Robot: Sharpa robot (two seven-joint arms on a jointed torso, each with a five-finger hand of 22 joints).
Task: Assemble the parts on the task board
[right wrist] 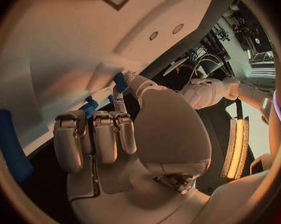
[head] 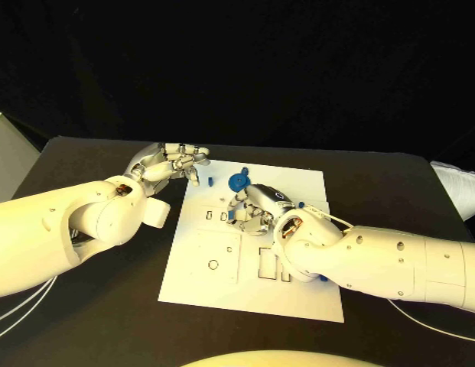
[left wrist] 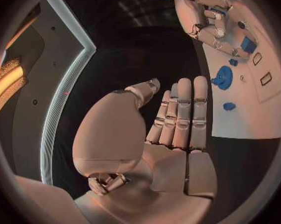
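Note:
The white task board (head: 221,287) lies in the middle of the black table. My right hand (head: 257,208) hovers low over its upper middle with the fingers curled down. In the right wrist view its thumb and a fingertip meet on a small blue part (right wrist: 120,82) against the board (right wrist: 59,50). A round blue part (head: 239,182) stands near the board's far edge, also seen as a blue disc (left wrist: 222,77). A small blue piece (left wrist: 229,106) lies near it. My left hand (head: 177,162) floats off the board's far left corner, its fingers (left wrist: 180,114) straight and holding nothing.
A long blue piece (right wrist: 6,144) lies on the board close to my right wrist, and a blue bit (head: 323,277) shows at the board's right edge under my right arm. A white object (head: 466,187) sits at the table's right edge. White cables (head: 5,310) run at front left.

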